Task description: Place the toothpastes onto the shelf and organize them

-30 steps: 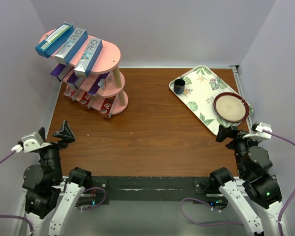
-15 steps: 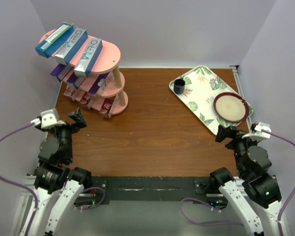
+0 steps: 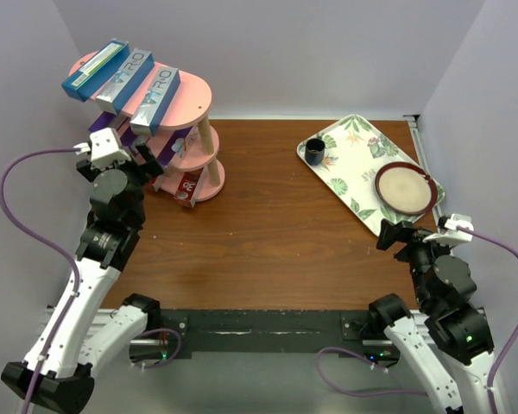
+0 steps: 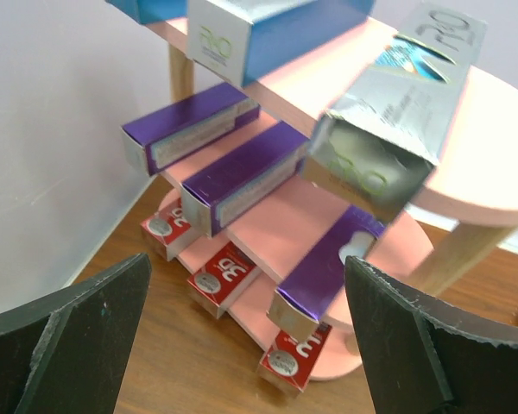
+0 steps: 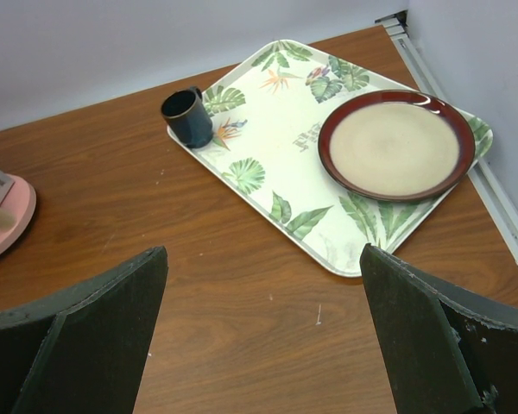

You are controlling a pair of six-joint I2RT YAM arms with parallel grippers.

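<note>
Swung forward from the near edge, left hand (image 4: 248, 267) hovers spread and empty before the pink shelf (image 4: 492, 155), whose three tiers carry the toothpastes (image 4: 233, 177); right hand (image 5: 263, 254), also spread, stays over the worktop (image 3: 276, 224).

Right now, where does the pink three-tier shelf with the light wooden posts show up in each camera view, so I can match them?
Top external: the pink three-tier shelf stands upper left, near the table's back-left corner.
Left wrist: the shelf fills most of the picture, all three tiers seen close.
Right wrist: only a sliver of the shelf's bottom board shows at the left edge.
Shared landmark: the brown wooden table under the shelf, visible in all three.
</note>
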